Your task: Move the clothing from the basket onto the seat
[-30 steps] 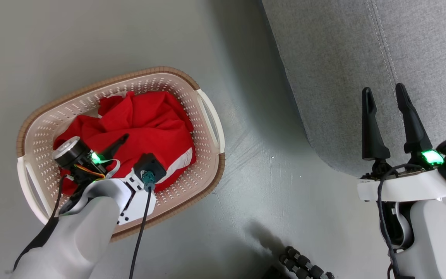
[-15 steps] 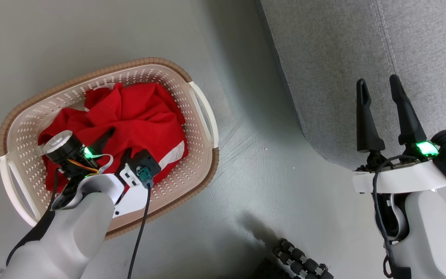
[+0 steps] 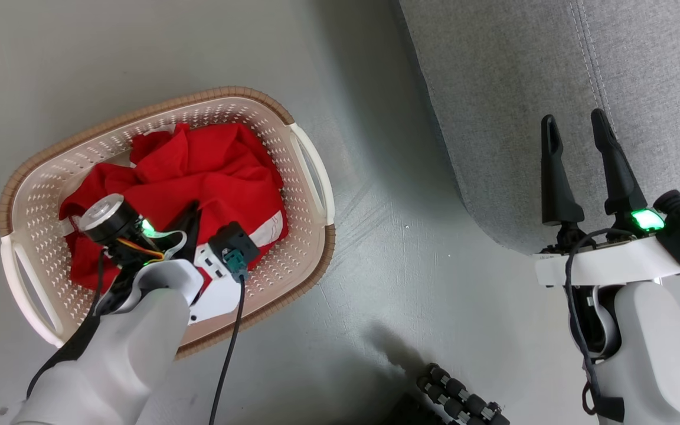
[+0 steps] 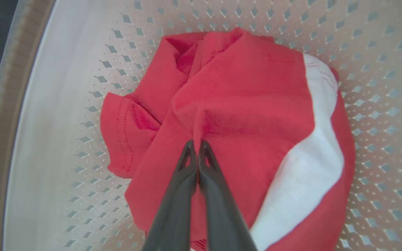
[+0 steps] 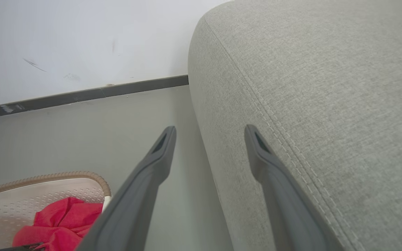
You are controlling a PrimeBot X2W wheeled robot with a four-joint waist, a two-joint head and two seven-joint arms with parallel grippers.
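Note:
The clothing (image 3: 216,171) is a crumpled red heap with a white stripe, lying in the cream perforated basket (image 3: 139,115) on the floor at the left. My left gripper (image 3: 189,213) reaches down into the basket. In the left wrist view its fingers (image 4: 187,174) are shut on a raised fold of the clothing (image 4: 250,104), with the basket wall (image 4: 65,69) around it. My right gripper (image 3: 574,121) stands open and empty over the edge of the grey seat (image 3: 523,71). In the right wrist view the right gripper (image 5: 210,130) is beside the seat (image 5: 326,87), with the basket (image 5: 47,176) and clothing (image 5: 61,223) low left.
Grey floor (image 3: 411,248) lies between the basket and the seat. A black ribbed part (image 3: 464,401) shows at the bottom edge of the head view. A white wall with a dark baseboard (image 5: 82,94) runs behind the basket.
My left gripper's fingers, open a moment ago, have closed on a fold of the red fabric. The head view shifted slightly. The right arm has barely moved.

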